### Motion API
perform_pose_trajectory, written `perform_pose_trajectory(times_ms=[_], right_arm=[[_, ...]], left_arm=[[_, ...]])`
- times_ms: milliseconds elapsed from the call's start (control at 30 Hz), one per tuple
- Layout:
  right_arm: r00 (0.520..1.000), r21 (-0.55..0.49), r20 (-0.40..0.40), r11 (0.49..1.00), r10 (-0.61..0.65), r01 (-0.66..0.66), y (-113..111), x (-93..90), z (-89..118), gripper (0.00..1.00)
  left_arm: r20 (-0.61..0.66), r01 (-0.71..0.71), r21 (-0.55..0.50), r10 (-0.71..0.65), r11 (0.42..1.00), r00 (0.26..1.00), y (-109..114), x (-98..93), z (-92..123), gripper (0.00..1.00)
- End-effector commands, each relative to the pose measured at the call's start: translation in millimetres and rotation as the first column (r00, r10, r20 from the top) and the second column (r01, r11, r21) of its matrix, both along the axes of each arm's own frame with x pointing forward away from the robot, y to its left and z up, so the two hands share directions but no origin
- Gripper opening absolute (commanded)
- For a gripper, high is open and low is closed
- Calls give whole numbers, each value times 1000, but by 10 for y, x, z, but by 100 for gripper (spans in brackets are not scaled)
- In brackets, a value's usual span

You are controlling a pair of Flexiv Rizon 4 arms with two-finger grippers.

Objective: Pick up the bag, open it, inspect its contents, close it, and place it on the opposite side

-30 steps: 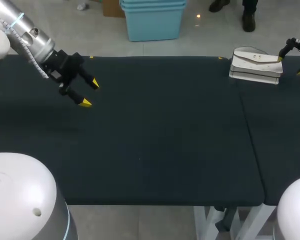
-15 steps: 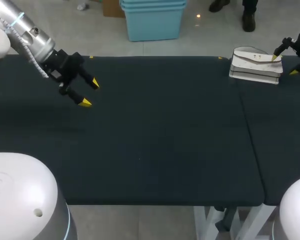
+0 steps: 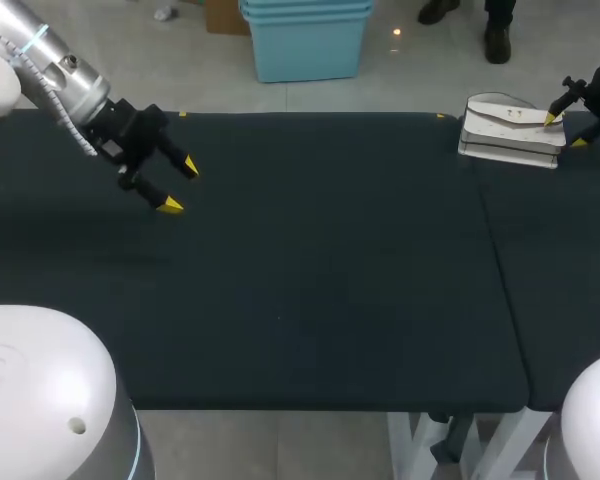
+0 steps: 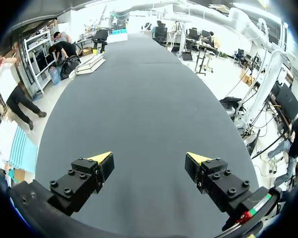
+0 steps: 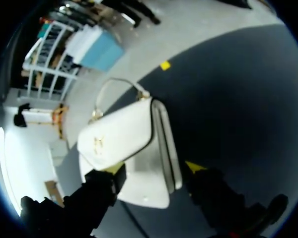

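Found white bag (image 3: 512, 130) (image 5: 121, 144) lying flat at far right of table (image 3: 330, 280). Found right gripper (image 3: 563, 130) (image 5: 154, 167) spread wide, straddling bag's end, one tip over the flap, other just beside. Logged it nearer the bag than a second before, tips slightly narrowed. Logged left gripper (image 3: 180, 185) (image 4: 150, 157) spread wide over bare cloth, well apart, unmoved.

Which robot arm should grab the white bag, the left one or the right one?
The right one, probably. The right gripper hangs open right at the white bag, one finger over it and one beside it. The left gripper is open too, but far away across the table.
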State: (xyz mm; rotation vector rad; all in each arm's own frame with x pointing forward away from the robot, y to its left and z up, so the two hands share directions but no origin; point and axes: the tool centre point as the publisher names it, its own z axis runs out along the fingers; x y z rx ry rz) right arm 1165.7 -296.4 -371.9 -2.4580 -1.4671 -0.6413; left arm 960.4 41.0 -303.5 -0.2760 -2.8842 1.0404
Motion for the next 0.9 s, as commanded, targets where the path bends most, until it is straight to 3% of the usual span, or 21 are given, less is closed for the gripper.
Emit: perform_pose_trajectory(times_ms=[33,67,100,333,400,433,900], right_arm=[[996,54,-78,998,44,-40,-20,83,-61,62],[996,65,-80,997,44,-39,-15,86,-65,52],[996,66,-80,997,44,-39,-13,88,-67,49],[996,72,-78,996,51,-45,51,85,-65,35],[995,75,-78,996,54,-48,62,77,-68,8],[995,76,-78,996,54,-48,68,69,-68,0],[995,154,-60,985,86,-76,93,-36,-39,0]], left_arm=[[0,1,-3,-1,1000,1000,2,11,-12,100],[0,1,-3,-1,1000,1000,2,11,-12,100],[0,1,-3,-1,1000,1000,2,11,-12,100],[0,1,-3,-1,1000,1000,2,11,-12,100],[0,1,-3,-1,1000,1000,2,11,-12,100],[0,1,-3,-1,1000,1000,2,11,-12,100],[0,1,-3,-1,1000,1000,2,11,-12,100]])
